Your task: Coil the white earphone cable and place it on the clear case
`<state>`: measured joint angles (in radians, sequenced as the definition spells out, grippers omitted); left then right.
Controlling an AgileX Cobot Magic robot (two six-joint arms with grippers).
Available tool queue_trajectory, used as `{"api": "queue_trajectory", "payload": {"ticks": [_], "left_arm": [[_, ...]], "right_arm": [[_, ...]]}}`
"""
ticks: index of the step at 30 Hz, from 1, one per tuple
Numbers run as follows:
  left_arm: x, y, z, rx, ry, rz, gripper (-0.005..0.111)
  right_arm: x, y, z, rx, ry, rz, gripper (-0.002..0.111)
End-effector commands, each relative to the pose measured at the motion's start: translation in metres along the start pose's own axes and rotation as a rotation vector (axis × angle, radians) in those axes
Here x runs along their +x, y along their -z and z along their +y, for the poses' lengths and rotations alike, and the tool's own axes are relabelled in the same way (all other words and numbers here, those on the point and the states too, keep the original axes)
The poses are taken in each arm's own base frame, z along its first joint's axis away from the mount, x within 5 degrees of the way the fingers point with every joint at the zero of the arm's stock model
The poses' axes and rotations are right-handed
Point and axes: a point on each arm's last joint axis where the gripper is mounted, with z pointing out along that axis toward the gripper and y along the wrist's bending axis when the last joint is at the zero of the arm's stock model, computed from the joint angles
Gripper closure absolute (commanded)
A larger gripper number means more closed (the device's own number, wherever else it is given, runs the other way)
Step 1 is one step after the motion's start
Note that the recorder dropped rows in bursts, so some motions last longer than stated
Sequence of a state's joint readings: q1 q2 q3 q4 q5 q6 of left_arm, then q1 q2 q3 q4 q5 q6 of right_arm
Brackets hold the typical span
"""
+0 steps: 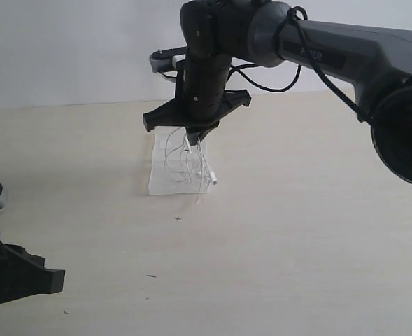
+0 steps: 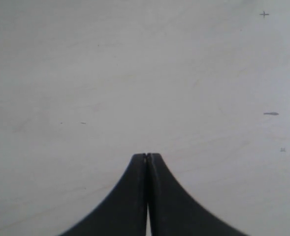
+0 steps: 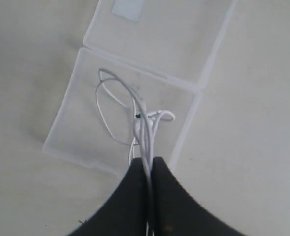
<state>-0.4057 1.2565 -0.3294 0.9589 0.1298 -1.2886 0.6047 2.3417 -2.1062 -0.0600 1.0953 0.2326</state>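
Note:
My right gripper (image 1: 194,134) (image 3: 148,160) is shut on the white earphone cable (image 1: 188,162) (image 3: 141,118), pinching a bundle of its strands. The loops hang down from the jaws over the clear case (image 1: 162,183) (image 3: 80,113), which lies open and flat on the table in two hinged halves. A whitish patch (image 3: 127,9) marks the farther half. Some loops reach the nearer half; an earbud (image 1: 211,180) dangles at the case's right edge. My left gripper (image 2: 146,156) is shut and empty over bare table, far from the case, at the lower left of the exterior view (image 1: 20,276).
The pale wooden table (image 1: 296,231) stretches around the case. A small cross mark (image 1: 178,218) and a short dark mark (image 1: 151,276) sit on the tabletop in front of the case. A white wall (image 1: 66,49) rises behind the table.

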Motion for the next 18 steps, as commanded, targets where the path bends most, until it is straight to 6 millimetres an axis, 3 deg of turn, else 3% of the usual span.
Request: {"api": "queue_trajectory", "payload": {"ticks": [1, 11, 18], "left_arm": [[0.002, 0.001, 0.0, 0.0, 0.001, 0.002, 0.107], [0.002, 0.001, 0.0, 0.0, 0.001, 0.002, 0.107], [0.002, 0.001, 0.0, -0.002, 0.001, 0.003, 0.107]], "right_arm": [[-0.009, 0.004, -0.004, -0.064, -0.047, -0.074, 0.108], [-0.021, 0.005, -0.001, -0.113, -0.07, -0.198, 0.108], [-0.02, -0.012, -0.006, -0.105, -0.085, -0.184, 0.108]]}}
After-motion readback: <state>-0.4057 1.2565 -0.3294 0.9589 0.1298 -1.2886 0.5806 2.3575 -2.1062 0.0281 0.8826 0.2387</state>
